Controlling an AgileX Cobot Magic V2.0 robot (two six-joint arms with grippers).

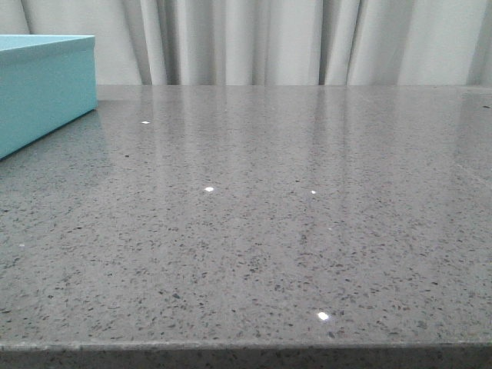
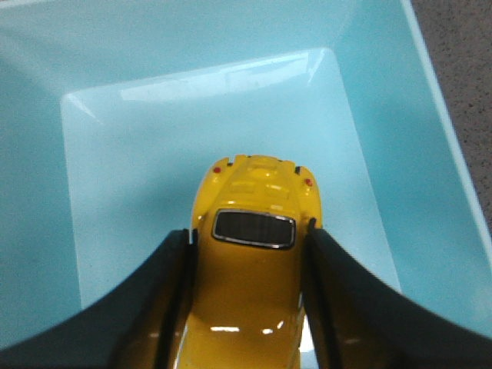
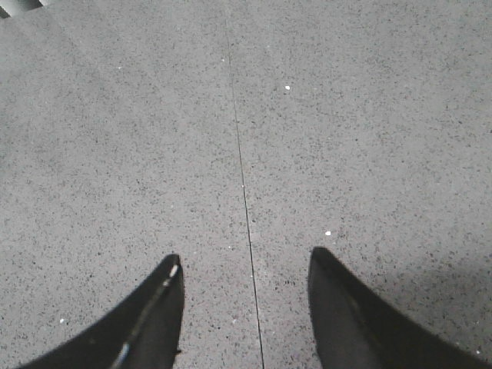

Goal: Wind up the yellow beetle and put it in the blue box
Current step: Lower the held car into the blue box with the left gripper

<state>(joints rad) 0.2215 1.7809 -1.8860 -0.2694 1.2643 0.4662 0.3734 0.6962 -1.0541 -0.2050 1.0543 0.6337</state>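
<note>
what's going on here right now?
The left hand is shut on the yellow beetle, holding it over the open inside of the blue box. Whether the car touches the floor of the box can't be told. The right hand is open and holds nothing, over bare grey table. In the front view only a corner of the box shows.

The desk (image 1: 261, 231) was a grey speckled stone slab, polished enough to mirror the pale curtain folds behind it and to catch a few small bright glints of light. A thin straight seam (image 3: 242, 184) ran across its surface in the right wrist view. Its near edge showed as a darker band along the front. Directly on it, at the far left, stood the blue box (image 1: 42, 88), its turquoise side wall meeting the stone and casting a soft shadow beside it.
</note>
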